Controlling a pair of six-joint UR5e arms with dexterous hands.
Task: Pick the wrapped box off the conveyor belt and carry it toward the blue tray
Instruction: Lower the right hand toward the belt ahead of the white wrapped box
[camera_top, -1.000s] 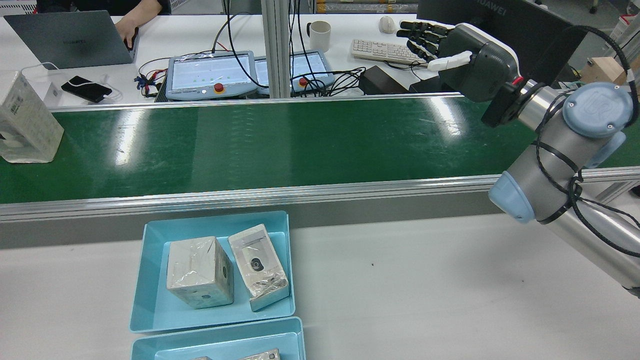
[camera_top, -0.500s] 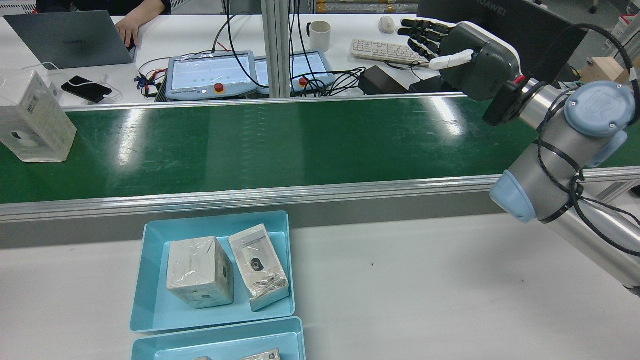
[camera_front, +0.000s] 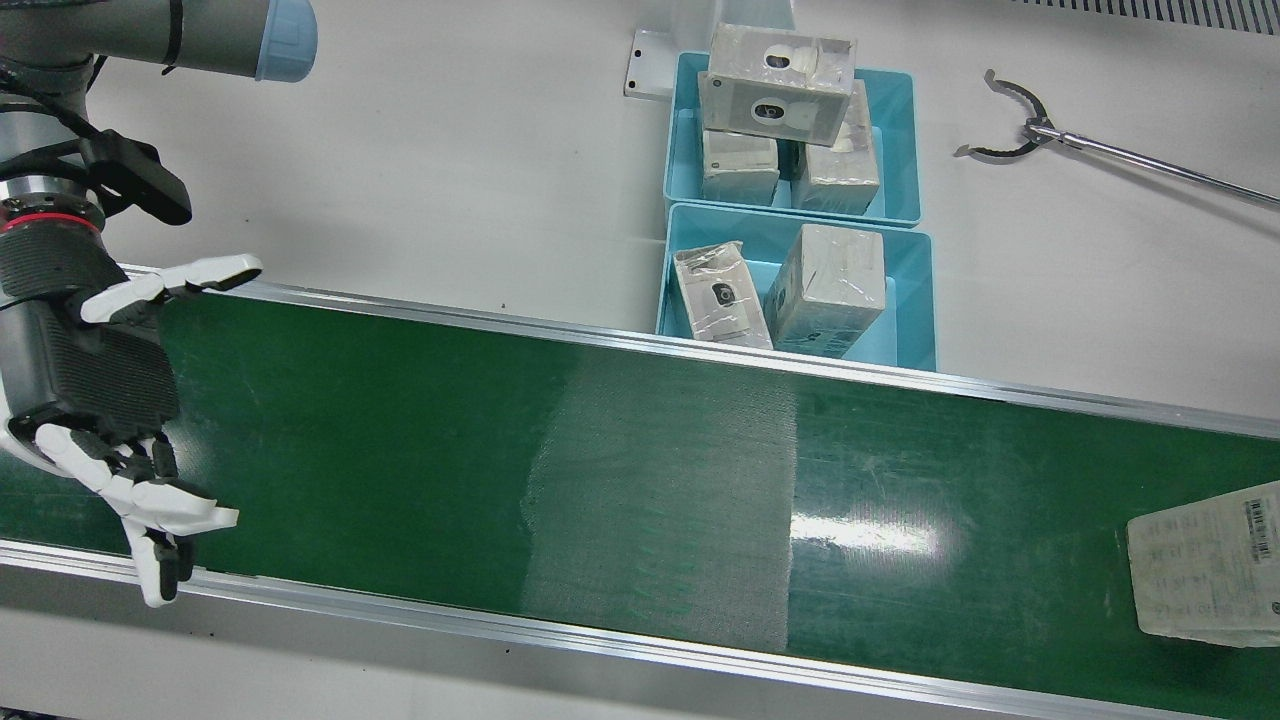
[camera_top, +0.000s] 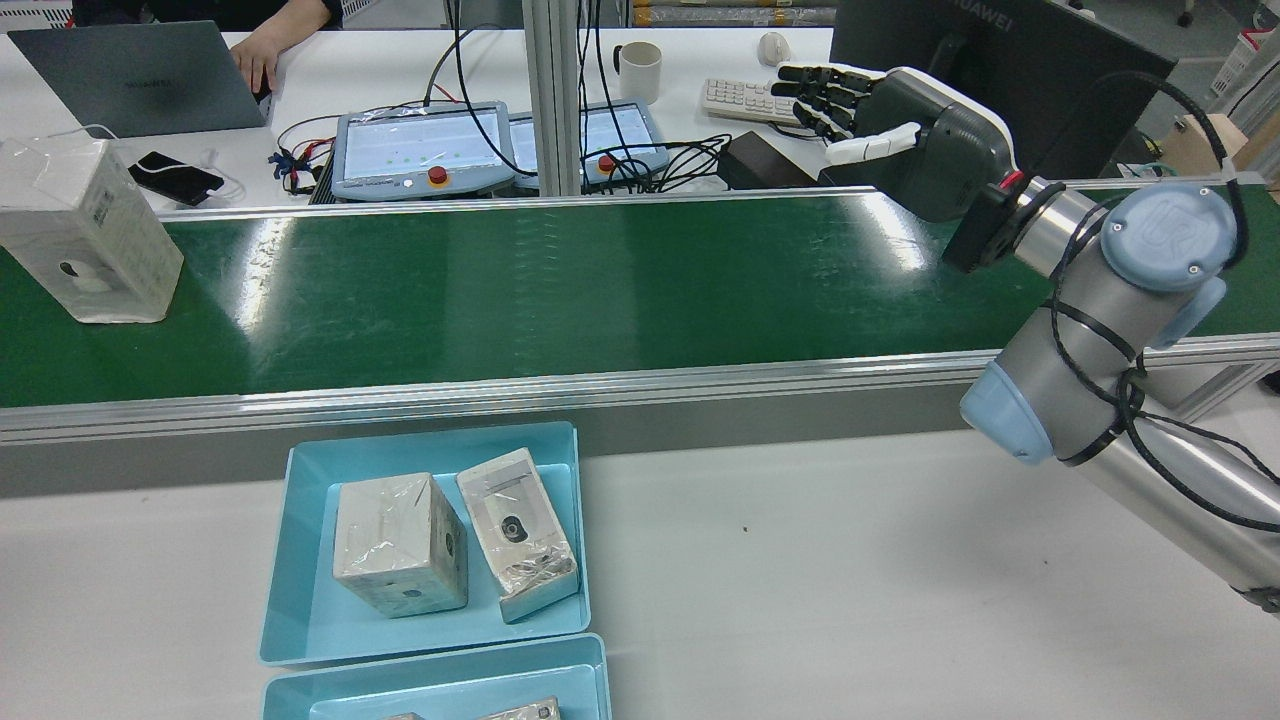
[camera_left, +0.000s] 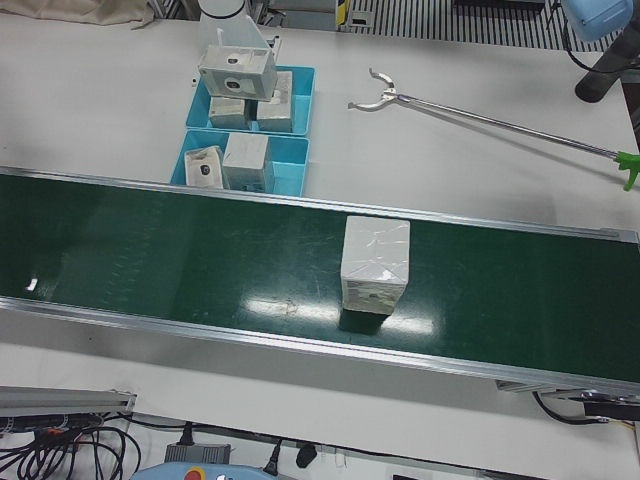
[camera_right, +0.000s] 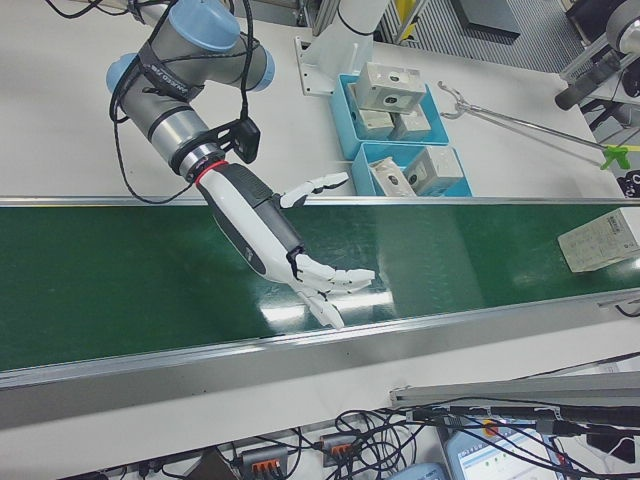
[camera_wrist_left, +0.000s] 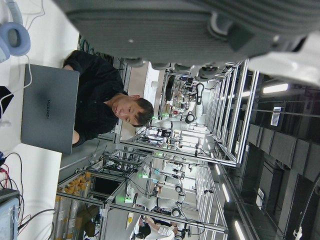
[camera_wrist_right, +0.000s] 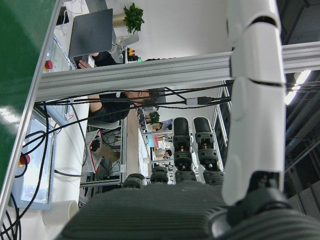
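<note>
The wrapped box (camera_top: 90, 235) stands upright at the left end of the green conveyor belt (camera_top: 600, 290) in the rear view, untouched; it also shows in the front view (camera_front: 1205, 565) and the left-front view (camera_left: 375, 265). My right hand (camera_top: 890, 120) hovers open over the belt's right end, fingers spread, far from the box; it shows too in the front view (camera_front: 100, 400) and the right-front view (camera_right: 275, 240). The blue tray (camera_top: 305, 600) lies on the white table before the belt, holding two wrapped boxes. Of my left hand (camera_wrist_left: 200, 25) only the dark palm shows.
A second blue tray (camera_front: 900, 130) holds several stacked boxes. A long grabber tool (camera_front: 1020, 125) lies on the table beside the trays. Beyond the belt are teach pendants (camera_top: 420, 145), a keyboard, a mug and a person at a laptop (camera_top: 140, 75).
In the rear view the wrapped box has ridden the belt rightward into fuller view. My right hand has shifted left and slightly down, staying open.
</note>
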